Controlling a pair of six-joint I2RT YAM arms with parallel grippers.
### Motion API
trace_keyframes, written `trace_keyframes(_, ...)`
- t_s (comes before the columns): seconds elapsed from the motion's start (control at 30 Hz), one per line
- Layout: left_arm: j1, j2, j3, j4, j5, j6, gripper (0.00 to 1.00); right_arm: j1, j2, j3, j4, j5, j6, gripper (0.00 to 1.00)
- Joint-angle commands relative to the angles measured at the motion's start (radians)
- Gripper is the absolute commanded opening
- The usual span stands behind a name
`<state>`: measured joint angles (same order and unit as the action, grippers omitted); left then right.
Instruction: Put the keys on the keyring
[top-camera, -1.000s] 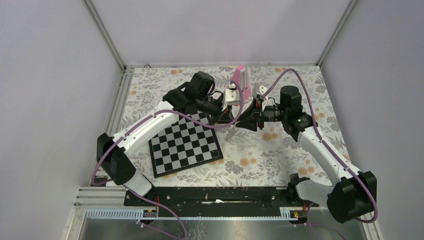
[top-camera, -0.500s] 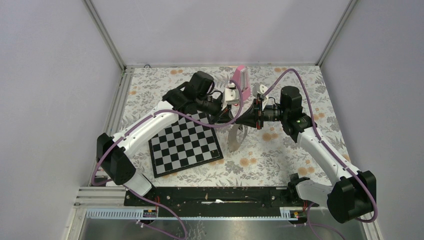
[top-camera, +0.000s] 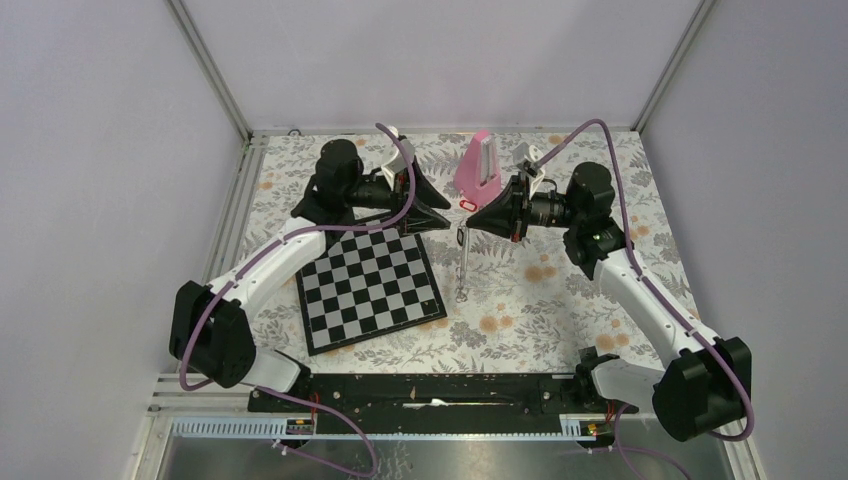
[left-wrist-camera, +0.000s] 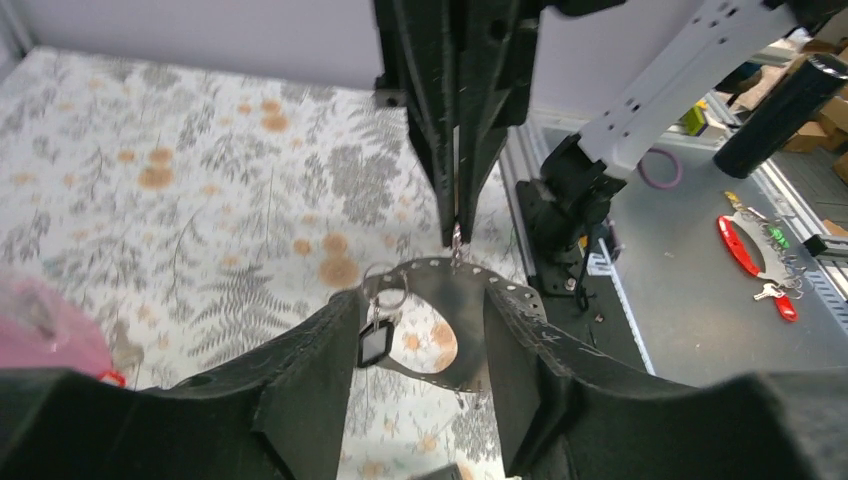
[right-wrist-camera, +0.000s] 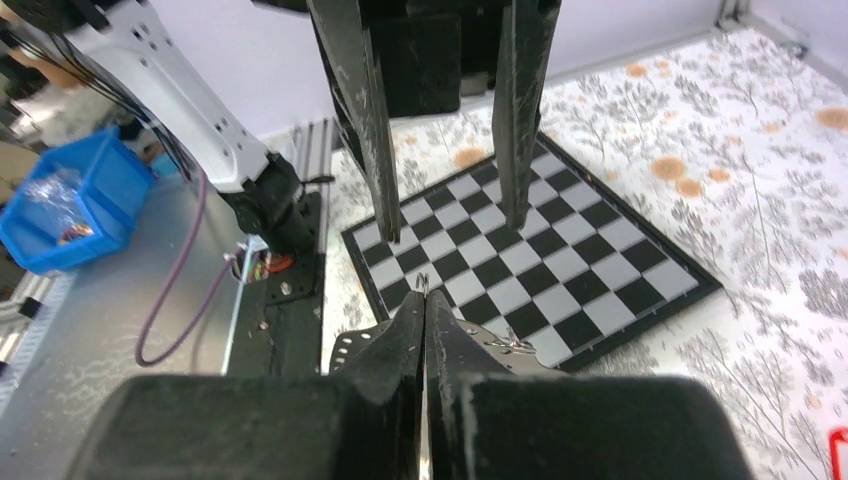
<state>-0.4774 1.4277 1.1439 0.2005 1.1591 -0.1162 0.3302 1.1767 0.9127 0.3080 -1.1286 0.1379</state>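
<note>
The keyring (top-camera: 462, 265), a pale translucent strap loop with punched holes, hangs edge-on from my right gripper (top-camera: 476, 219), which is shut on its top. In the left wrist view the keyring (left-wrist-camera: 470, 300) dangles from those shut tips (left-wrist-camera: 457, 235), and a small dark tag (left-wrist-camera: 373, 340) hangs from a metal ring on it; I cannot tell whether it is a key. My left gripper (top-camera: 440, 215) stands open just left of the loop, touching nothing. The red-headed key (top-camera: 467, 205) lies on the table by the metronome. In the right wrist view the keyring (right-wrist-camera: 355, 346) shows beside the shut fingers.
A pink metronome (top-camera: 478, 165) stands upright just behind the two grippers. The chessboard (top-camera: 370, 285) lies tilted at front left, below the left arm. A floral cloth (top-camera: 560, 300) covers the table, with metal rails along the left and near edges.
My left gripper opened, let go of the keyring and drew back to the left. The right gripper shut on the loop, which now hangs straight down from it.
</note>
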Motion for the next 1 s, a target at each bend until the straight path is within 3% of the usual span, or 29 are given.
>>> trace_keyframes(0.0, -0.009, -0.009, -0.024, 0.338, 0.104, -0.180, 0.50, 0.003, 0.014, -0.027, 0.357, -0.038, 0.268, 0.00)
trace_keyframes(0.13, -0.014, 0.004, -0.064, 0.527, 0.100, -0.311, 0.46, 0.003, 0.031, -0.064, 0.500, -0.020, 0.386, 0.00)
trace_keyframes(0.23, -0.025, 0.012, -0.081, 0.577, 0.100, -0.342, 0.43, 0.003, 0.037, -0.082, 0.563, -0.006, 0.436, 0.00)
trace_keyframes(0.6, -0.051, 0.019, -0.062, 0.429, 0.057, -0.215, 0.44, 0.003, 0.033, -0.128, 0.717, 0.002, 0.532, 0.00)
trace_keyframes(0.97, -0.074, 0.029, -0.039, 0.370, 0.047, -0.183, 0.25, 0.003, 0.040, -0.136, 0.685, 0.016, 0.493, 0.00)
